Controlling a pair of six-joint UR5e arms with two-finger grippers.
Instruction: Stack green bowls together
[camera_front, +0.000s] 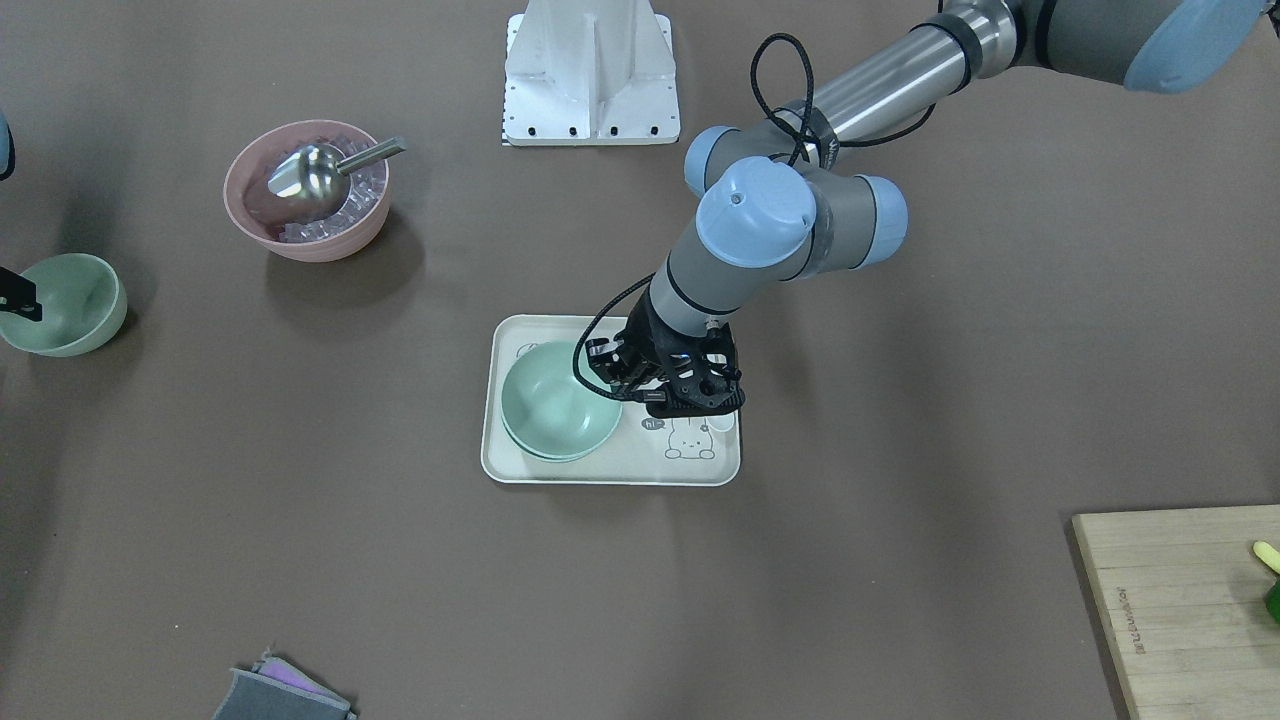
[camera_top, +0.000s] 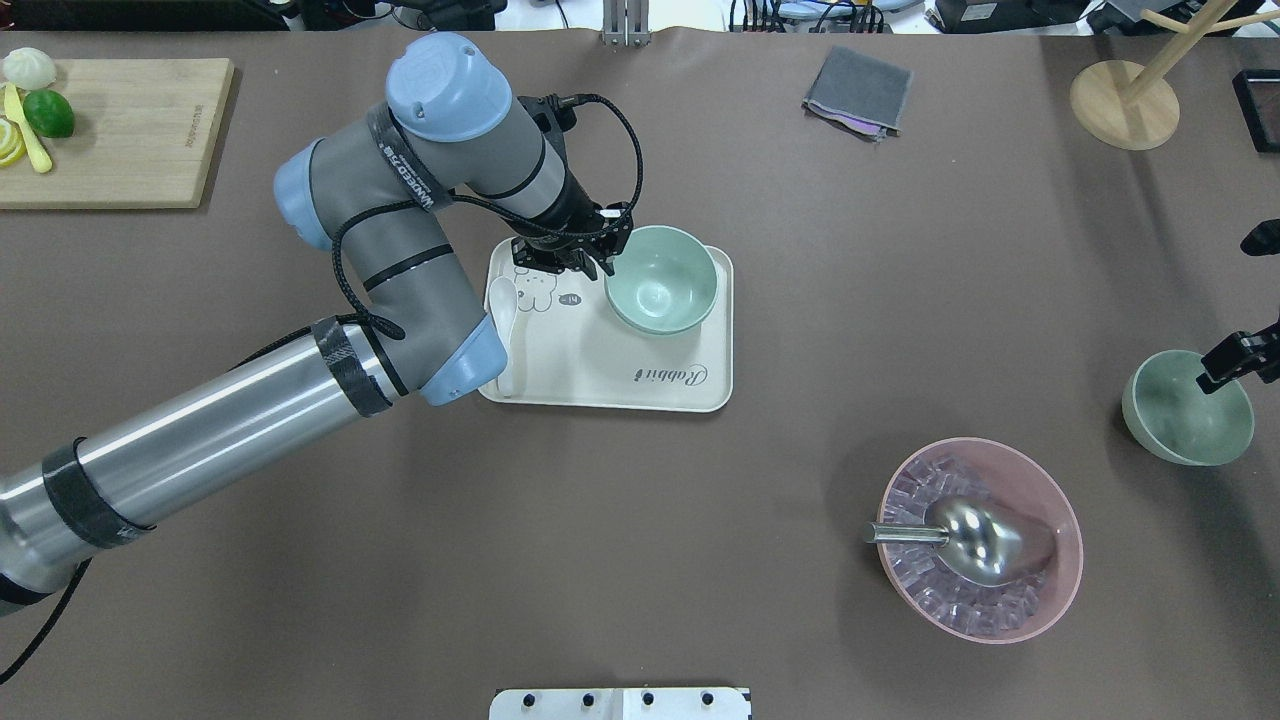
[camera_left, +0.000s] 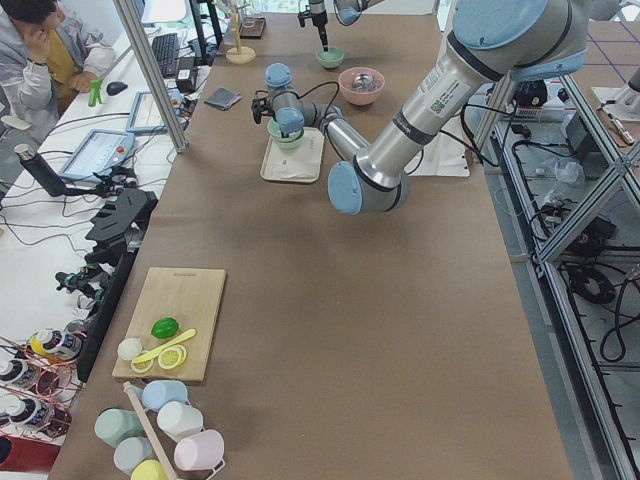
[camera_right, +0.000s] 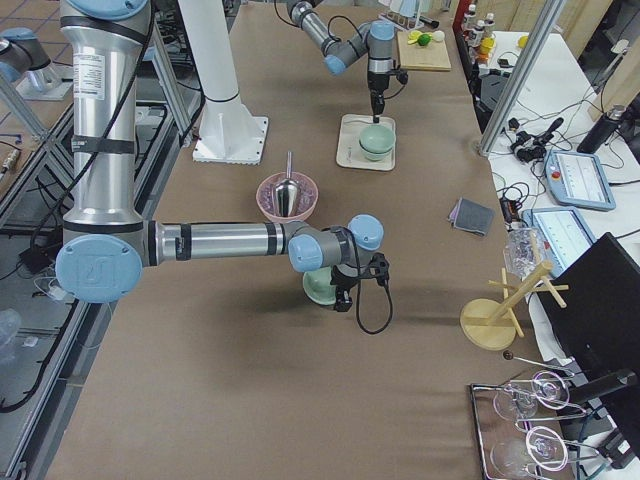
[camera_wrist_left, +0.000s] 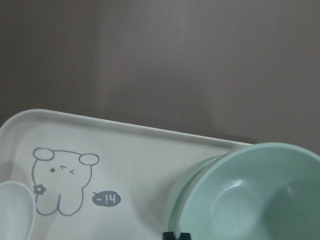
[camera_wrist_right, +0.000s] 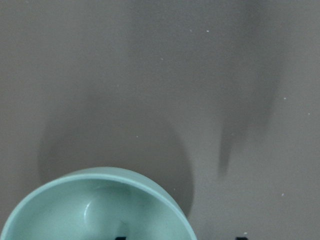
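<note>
Pinching the rim of the top green bowl (camera_top: 662, 282), nested in the lower green bowl (camera_front: 556, 455) on the tray (camera_top: 600, 382), is the left gripper (camera_top: 598, 268); the right gripper (camera_top: 1222, 368), unclenched, straddles the third green bowl (camera_top: 1175, 420).

Brown-covered table (camera_top: 780, 560); cluttered side desk (camera_left: 90, 180)

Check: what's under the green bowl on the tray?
A second green bowl, nested; only its rim shows below the top bowl. Its inside is covered. Both sit on the tray.
</note>
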